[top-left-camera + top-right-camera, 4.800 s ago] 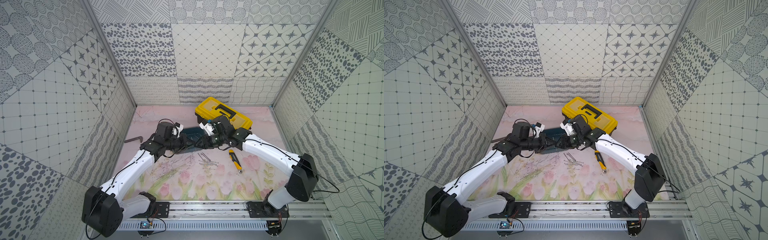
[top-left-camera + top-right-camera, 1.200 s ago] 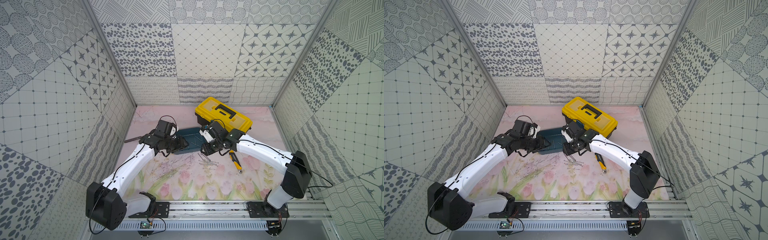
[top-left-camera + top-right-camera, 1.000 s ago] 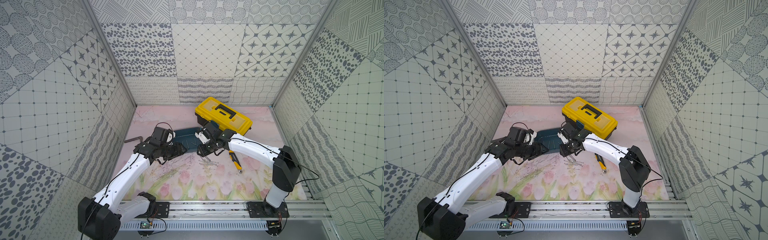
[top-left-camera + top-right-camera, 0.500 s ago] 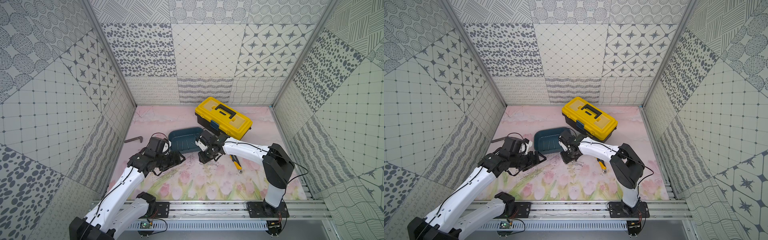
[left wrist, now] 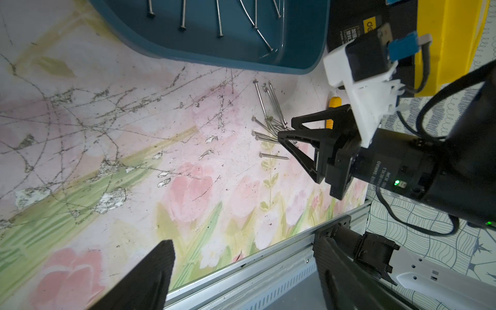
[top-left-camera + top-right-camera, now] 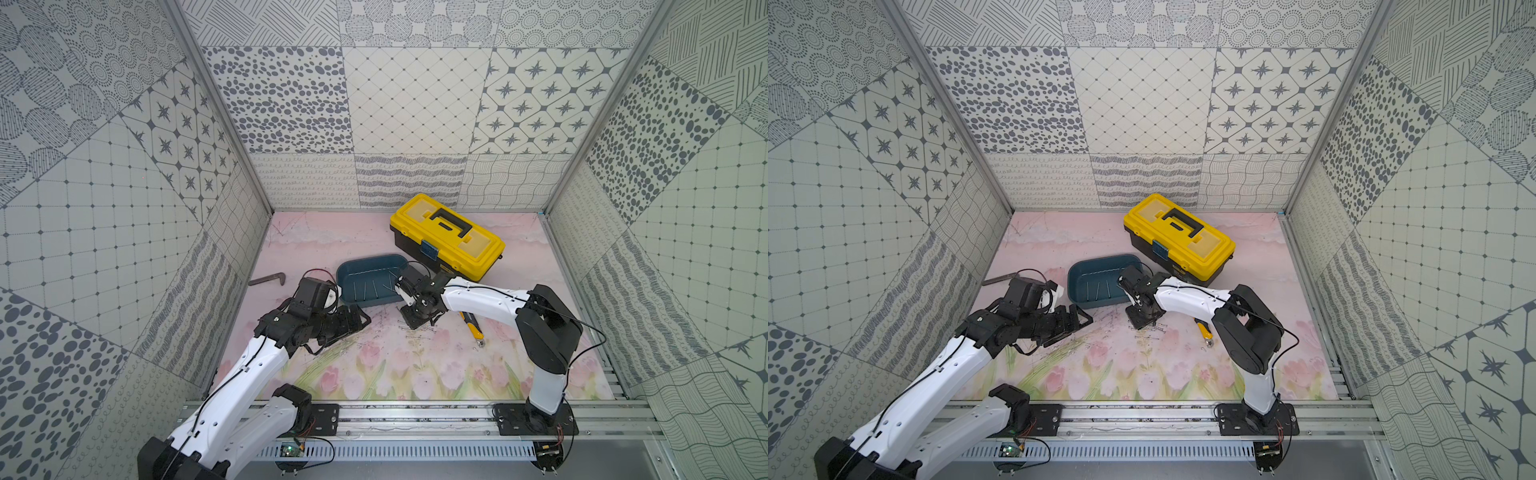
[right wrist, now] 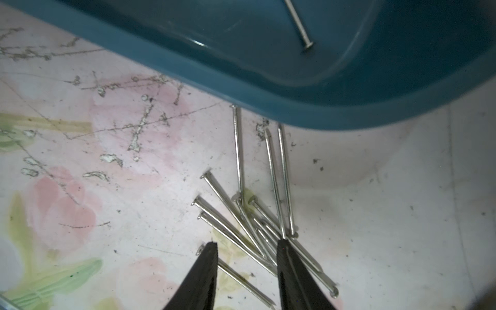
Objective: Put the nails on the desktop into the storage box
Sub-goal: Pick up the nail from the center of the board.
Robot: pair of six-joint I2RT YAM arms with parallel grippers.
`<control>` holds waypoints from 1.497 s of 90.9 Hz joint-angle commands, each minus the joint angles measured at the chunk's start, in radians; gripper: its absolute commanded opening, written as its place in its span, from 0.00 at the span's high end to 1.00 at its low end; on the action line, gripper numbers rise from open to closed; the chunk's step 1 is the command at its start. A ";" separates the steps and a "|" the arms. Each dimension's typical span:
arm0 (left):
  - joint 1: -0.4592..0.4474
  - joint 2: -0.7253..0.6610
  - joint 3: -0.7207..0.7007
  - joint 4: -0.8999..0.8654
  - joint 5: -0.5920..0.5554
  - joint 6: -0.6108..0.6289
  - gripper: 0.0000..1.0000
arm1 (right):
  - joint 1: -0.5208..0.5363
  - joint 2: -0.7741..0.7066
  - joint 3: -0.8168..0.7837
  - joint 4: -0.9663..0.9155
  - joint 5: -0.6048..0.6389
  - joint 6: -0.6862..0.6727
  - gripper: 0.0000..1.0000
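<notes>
On the pink tulip-printed table (image 6: 316, 232), thin grey metal nails (image 7: 241, 228) are straddled by the half-parted right pincer (image 7: 247, 244) for gathering. The left pincer (image 5: 243, 243) is held wide and empty.

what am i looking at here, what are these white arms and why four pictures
A robot with a left arm and a right arm. Two pictures look down from above; the other two come from cameras on the wrists. On the flowered desktop lie loose nails, a blue box with a few nails in it, a yellow toolbox, a knife and a bent bar. The right fingers, the black grasping tips, stand open astride the nail pile. The left fingers are wide open above the desktop. Nothing is held.
</notes>
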 commanded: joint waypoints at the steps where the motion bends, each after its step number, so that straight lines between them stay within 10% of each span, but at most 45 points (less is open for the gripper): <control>1: 0.005 0.005 0.013 -0.040 0.001 0.020 0.12 | -0.023 0.012 -0.004 0.028 0.035 -0.005 0.61; 136: 0.028 -0.019 0.019 -0.086 0.024 0.042 0.05 | -0.044 0.018 -0.069 0.072 -0.006 0.022 0.97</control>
